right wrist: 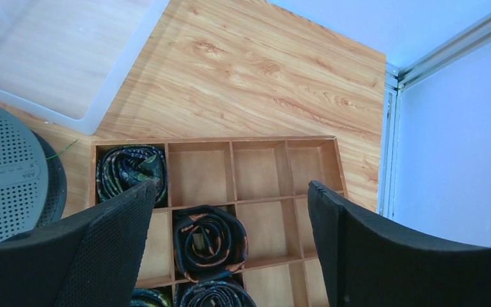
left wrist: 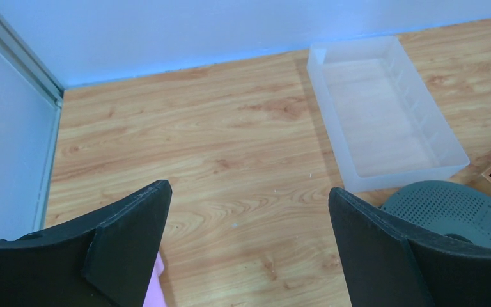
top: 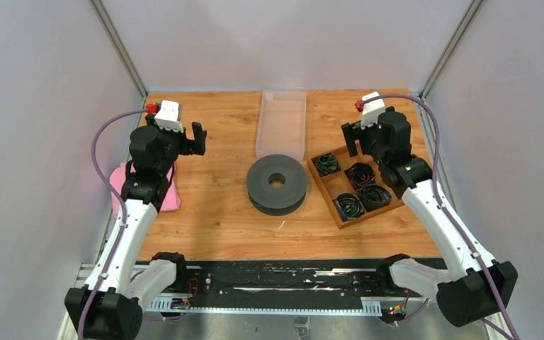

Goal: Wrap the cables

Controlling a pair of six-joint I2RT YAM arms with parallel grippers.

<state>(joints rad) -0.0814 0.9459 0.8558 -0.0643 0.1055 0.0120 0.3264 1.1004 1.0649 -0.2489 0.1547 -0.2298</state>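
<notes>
Several coiled dark cables lie in a wooden divided tray at the right; one coil is at its far left, another in the middle. In the right wrist view the tray shows coils with green and orange markings. My right gripper is open and empty, raised above the tray. My left gripper is open and empty above bare table at the left.
A grey perforated round spool sits at the centre. A clear plastic bin stands behind it. A pink cloth lies under the left arm. Walls enclose both sides and the back.
</notes>
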